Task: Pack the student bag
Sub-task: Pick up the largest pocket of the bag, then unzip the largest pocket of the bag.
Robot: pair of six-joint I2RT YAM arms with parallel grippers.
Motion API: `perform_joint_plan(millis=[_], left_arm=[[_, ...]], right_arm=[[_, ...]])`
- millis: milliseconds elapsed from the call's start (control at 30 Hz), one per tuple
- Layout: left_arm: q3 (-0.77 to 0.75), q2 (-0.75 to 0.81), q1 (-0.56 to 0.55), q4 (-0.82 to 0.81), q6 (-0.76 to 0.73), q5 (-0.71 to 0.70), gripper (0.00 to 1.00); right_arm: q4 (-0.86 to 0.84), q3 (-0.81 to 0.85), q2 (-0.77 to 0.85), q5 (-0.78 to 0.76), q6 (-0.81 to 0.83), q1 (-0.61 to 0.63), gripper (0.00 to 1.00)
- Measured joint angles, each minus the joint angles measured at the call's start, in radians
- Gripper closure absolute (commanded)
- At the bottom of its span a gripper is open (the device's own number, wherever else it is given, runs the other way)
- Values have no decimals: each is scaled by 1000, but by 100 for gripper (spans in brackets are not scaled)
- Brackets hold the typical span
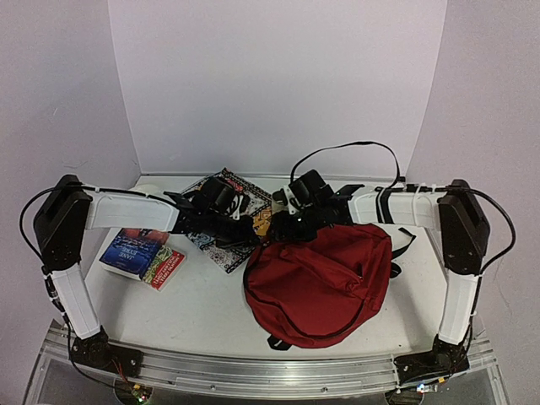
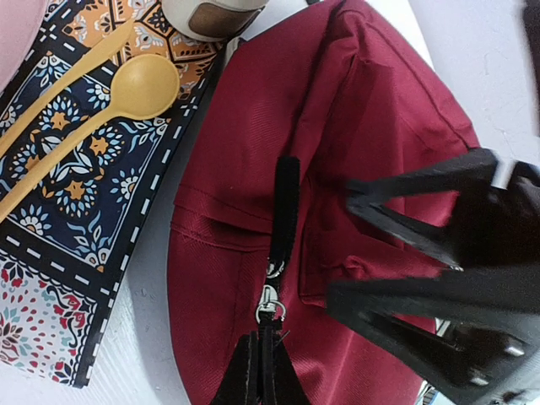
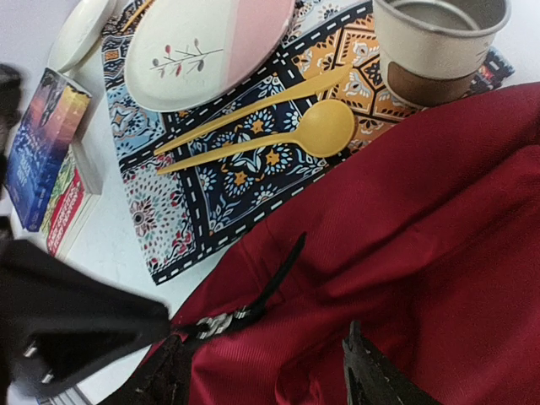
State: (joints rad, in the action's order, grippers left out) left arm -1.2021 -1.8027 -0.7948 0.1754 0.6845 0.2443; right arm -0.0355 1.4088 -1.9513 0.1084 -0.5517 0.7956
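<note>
Nearest us, the student bag (image 1: 321, 283) slumps on the table (image 1: 202, 316), right of centre. Its red fabric lies flat and its zip looks closed, so nothing can be seen inside it. Up at its far-left edge both arms meet. The left gripper (image 2: 260, 367) has its fingers pressed together on the metal end of the zipper pull (image 2: 284, 202). The right gripper (image 2: 341, 249) hangs over the fabric just beside it, jaws apart and holding nothing. So this looks like the opening step, with nothing packed yet, I'd say. The next move calls for a steady drag of the pull along the zip track, with the right fingers pinning the cloth so the soft bag doesn't just slide along. Off to the left, two books (image 1: 139, 253) lie side by side. Farther back, a patterned mat (image 3: 245, 177) carries a yellow spoon (image 3: 325, 128), a slim yellow utensil (image 3: 253, 105) and a pink-and-cream plate (image 3: 202, 51) with nothing on it. Farthest of all, just beside the bag's edge, stands a beige cup (image 3: 439, 38) that looks empty.
</note>
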Motion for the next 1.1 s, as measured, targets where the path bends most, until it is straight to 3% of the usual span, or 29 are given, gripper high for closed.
perform_joint_plan(millis=[167, 267, 533, 1100], left_arm=[[20, 22, -1, -19, 0, 7, 100], [38, 35, -1, -21, -2, 10, 100], [78, 87, -1, -21, -4, 17, 100], [202, 236, -4, -28, -3, 44, 100]], right_arm=[[-9, 63, -81, 7, -21, 0, 46], [-18, 92, -114, 12, -32, 0, 56], [-38, 107, -127, 33, -40, 0, 100], [-49, 108, -121, 5, -36, 0, 100]])
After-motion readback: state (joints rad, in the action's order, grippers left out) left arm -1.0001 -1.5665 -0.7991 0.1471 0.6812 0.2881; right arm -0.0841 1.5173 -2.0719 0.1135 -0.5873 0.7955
